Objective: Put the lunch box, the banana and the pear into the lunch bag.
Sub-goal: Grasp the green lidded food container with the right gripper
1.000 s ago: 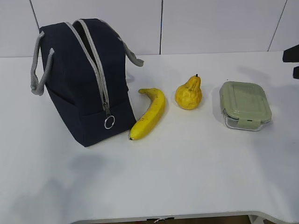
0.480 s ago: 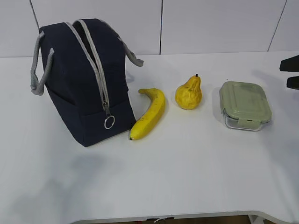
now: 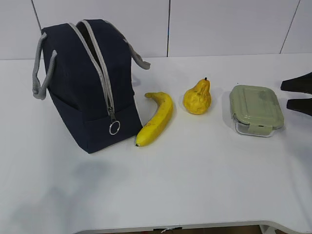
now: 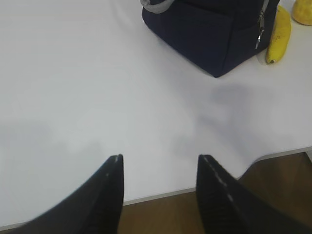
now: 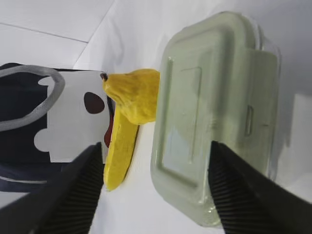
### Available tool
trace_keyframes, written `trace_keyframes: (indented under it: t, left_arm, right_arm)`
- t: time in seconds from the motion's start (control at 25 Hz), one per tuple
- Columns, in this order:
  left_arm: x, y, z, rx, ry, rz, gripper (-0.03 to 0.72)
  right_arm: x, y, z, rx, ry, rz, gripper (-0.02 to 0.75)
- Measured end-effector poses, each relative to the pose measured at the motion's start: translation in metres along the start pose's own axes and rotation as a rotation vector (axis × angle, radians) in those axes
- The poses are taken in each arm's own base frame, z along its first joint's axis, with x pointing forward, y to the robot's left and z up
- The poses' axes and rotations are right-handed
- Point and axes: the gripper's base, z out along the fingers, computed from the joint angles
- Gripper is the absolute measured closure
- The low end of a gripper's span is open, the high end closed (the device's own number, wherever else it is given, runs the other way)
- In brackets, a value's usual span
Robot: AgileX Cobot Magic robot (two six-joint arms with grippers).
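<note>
On a white table [image 3: 195, 185], a navy lunch bag [image 3: 87, 87] with grey handles stood at the upper left of the exterior view, its zipper open along the top. A banana [image 3: 156, 119] lay just beside the bag, with a pear [image 3: 197, 98] upright near the centre and a green-lidded lunch box [image 3: 256, 109] at the right. The right gripper [image 3: 298, 95] entered from the right edge, jaws spread wide and empty, near the lunch box; the left gripper [image 4: 158, 170] hovered half open, holding nothing, over the bare table at the bottom of its wrist view.
</note>
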Motion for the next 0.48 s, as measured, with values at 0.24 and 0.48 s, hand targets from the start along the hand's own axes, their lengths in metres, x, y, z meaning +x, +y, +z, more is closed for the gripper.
trace_keyframes:
  t: [0.24,0.48]
  left_arm:
    - [0.0,0.0,0.0,0.0,0.0,0.0,0.341]
    - [0.0,0.0,0.0,0.0,0.0,0.0,0.341]
  right_arm:
    - [-0.007,-0.011,-0.011,0.0,-0.078,0.024,0.137]
    - [-0.003,-0.035,-0.001,-0.011,-0.097,0.063,0.136]
